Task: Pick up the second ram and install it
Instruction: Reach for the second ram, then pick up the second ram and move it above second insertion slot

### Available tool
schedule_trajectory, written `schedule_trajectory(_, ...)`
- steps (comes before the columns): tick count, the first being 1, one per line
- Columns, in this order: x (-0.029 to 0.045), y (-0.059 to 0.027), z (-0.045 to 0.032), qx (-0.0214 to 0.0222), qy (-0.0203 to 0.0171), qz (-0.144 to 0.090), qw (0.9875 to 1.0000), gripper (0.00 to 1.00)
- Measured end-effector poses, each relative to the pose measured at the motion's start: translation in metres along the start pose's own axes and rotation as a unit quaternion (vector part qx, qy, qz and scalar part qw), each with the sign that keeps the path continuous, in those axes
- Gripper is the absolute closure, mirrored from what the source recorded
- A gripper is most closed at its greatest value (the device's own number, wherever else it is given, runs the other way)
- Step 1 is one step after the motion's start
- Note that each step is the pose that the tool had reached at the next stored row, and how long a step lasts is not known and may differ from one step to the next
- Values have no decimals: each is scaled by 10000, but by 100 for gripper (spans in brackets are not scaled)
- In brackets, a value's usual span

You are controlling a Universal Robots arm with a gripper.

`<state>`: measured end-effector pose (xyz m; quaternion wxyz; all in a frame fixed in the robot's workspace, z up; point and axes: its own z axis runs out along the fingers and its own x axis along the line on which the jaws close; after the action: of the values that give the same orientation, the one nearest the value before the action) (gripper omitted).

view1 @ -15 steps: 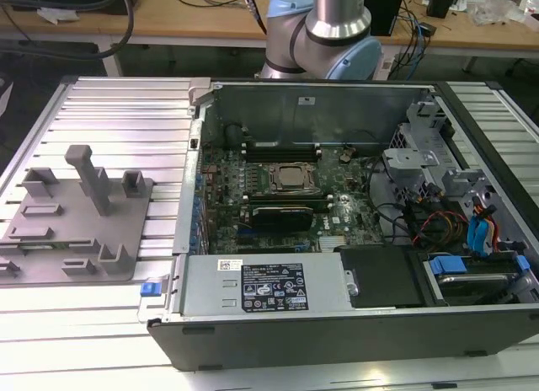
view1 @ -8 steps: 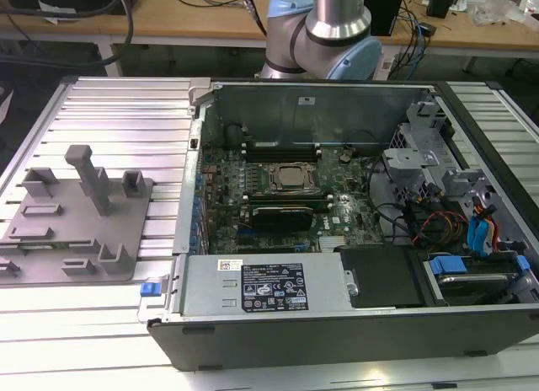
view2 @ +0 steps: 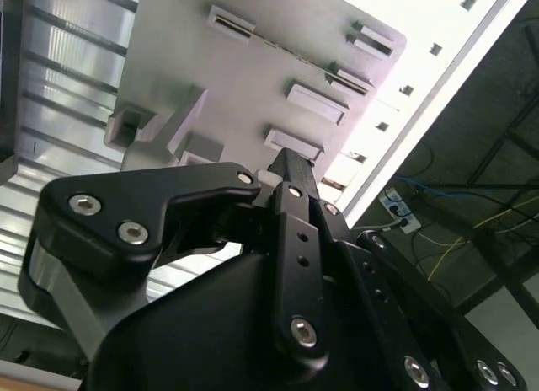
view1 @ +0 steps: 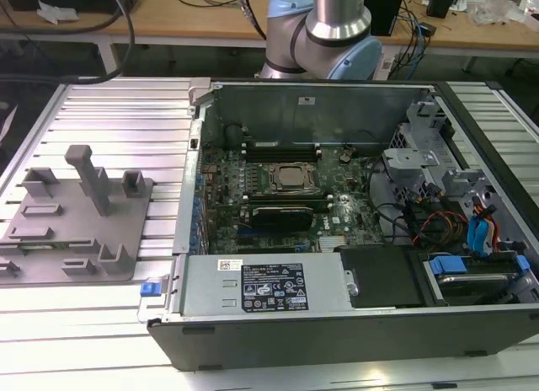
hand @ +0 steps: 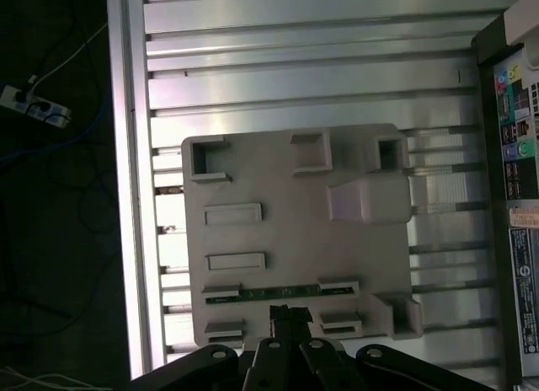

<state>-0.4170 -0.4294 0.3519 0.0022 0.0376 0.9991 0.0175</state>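
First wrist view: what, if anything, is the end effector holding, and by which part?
Nothing is held: the end effector hangs above the ram, which lies in the tray.

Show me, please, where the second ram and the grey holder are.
second ram (hand: pixel 278 293), first wrist view, middle of its green edge.
grey holder (hand: pixel 278 197), first wrist view, bare flat middle of its plate.

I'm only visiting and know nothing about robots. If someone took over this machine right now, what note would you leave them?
The gripper is shut and empty, over the grey slotted plastic tray.
The thin green ram stick sits on edge in a tray slot, right by the gripper.
Done: nothing yet, the stick is not lifted.
Left: the pickup, then the fitting inside the open black computer case.
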Motion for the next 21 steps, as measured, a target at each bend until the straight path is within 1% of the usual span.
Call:
schedule_trajectory(1,0,-2,11,3,9,0,10000,92)
schedule_trajectory(3,0,-6,62,23,83,3,10000,92)
schedule_trajectory(4,0,-7,89,30,99,3,9999,92)
schedule_trajectory(5,0,-7,102,32,104,4,9999,92)
schedule_trajectory(7,0,-8,122,34,107,4,9999,92)
schedule_trajectory(16,0,-8,129,34,107,3,9999,92)
schedule_trajectory(18,3,-8,132,34,93,3,10000,92)
schedule_trajectory(21,3,-8,129,36,95,-12,9999,92)
